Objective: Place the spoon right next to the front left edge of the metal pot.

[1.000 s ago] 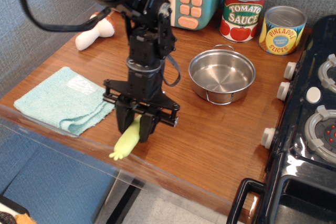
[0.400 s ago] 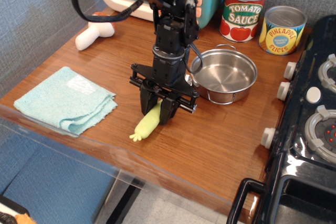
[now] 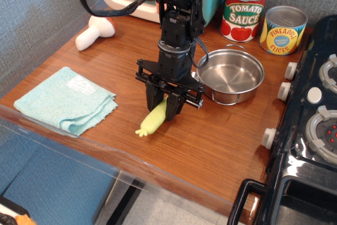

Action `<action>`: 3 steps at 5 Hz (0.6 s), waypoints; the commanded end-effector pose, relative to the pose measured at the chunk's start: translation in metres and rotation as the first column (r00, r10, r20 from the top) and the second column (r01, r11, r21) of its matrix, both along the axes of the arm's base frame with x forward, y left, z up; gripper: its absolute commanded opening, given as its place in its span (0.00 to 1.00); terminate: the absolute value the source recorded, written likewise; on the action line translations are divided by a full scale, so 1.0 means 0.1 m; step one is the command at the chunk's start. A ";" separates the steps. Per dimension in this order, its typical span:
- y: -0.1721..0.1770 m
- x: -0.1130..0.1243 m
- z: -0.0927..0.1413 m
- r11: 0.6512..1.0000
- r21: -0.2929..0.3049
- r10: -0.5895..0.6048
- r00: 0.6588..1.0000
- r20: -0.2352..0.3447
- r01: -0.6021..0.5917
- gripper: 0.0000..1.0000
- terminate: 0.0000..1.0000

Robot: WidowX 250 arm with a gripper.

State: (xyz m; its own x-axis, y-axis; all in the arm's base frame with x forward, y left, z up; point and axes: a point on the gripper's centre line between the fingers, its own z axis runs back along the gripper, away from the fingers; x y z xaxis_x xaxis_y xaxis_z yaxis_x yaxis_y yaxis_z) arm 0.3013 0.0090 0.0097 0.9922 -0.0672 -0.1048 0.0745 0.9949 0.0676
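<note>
One gripper [image 3: 164,106] is the only tool at work, and its two dark fingers are clamped on the upper part of the spoon [image 3: 152,122], whose pale yellow-green handle slants down to the left, its frilled end low over the wooden table [image 3: 210,140] or perhaps touching it; the view does not settle that, and the silver bowl is partly visible beyond the fingers. To the left lies a folded light blue cloth [image 3: 66,100]. Just beyond and right of the gripper sits the metal pot [image 3: 230,76], upright, touching the spoon's bowl. Farther back, a white mushroom toy [image 3: 93,31] lies at the left, and two labelled cans [image 3: 243,10] stand behind the pot.
</note>
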 end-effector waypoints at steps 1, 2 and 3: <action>0.04 -0.08 0.12 0.999 0.037 0.006 0.999 0.048 -0.008 1.00 0.00; 0.03 -0.12 0.40 0.999 0.039 -0.018 0.987 0.161 0.012 1.00 0.00; 0.02 -0.17 0.64 1.000 -0.004 0.000 0.975 0.224 0.001 1.00 0.00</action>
